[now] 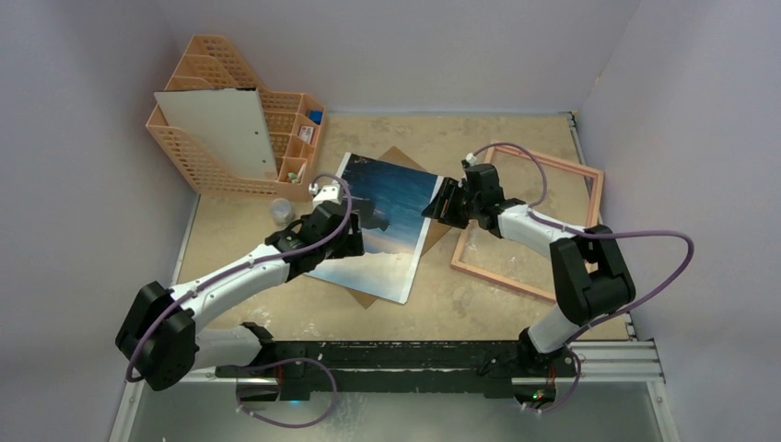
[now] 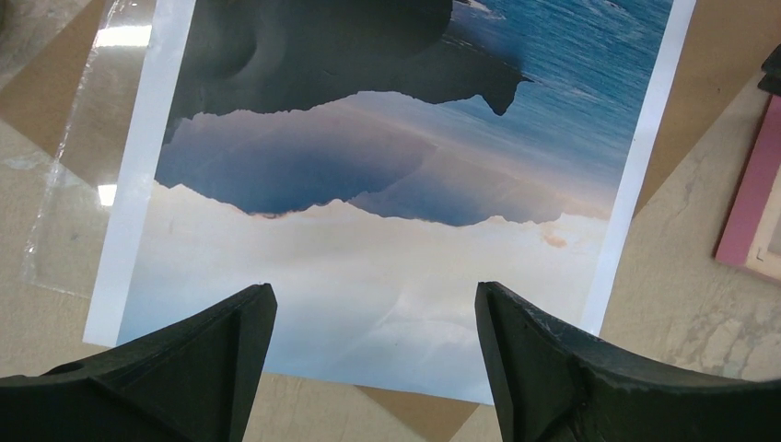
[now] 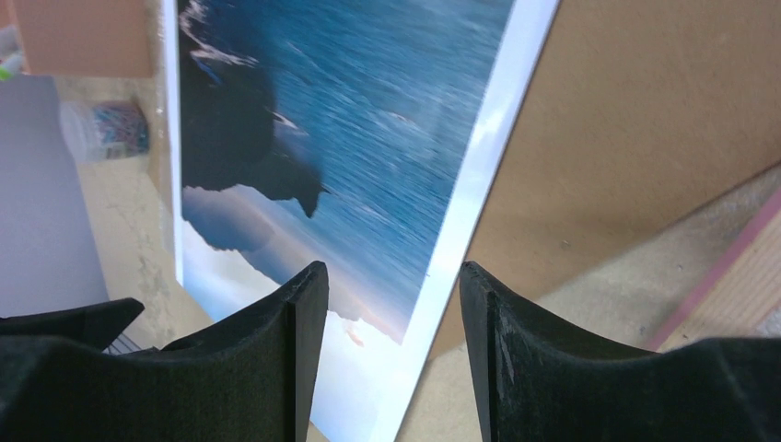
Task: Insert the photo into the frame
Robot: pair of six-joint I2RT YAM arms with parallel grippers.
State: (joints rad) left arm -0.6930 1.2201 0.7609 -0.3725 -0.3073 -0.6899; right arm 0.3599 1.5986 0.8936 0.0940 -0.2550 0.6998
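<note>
The photo [image 1: 391, 235], blue sea and dark mountains with a white border, lies face up and askew on a brown backing board [image 1: 398, 157] at the table's middle. To its right, flat on the table, is the pink frame [image 1: 597, 195], with nothing inside it. My left gripper [image 1: 361, 232] hovers over the photo's left side. In the left wrist view it [image 2: 376, 304] is open above the pale sky of the photo [image 2: 387, 184]. My right gripper [image 1: 435, 206] is at the photo's right edge. In the right wrist view it [image 3: 393, 276] is open, its fingers straddling the white border of the photo [image 3: 350, 138].
An orange mesh file rack [image 1: 230, 120] holding a white board stands at the back left, with a small clear jar [image 1: 281, 210] in front of it. A clear sheet [image 2: 74, 166] lies under the photo's left side. Walls close in on the left, back and right.
</note>
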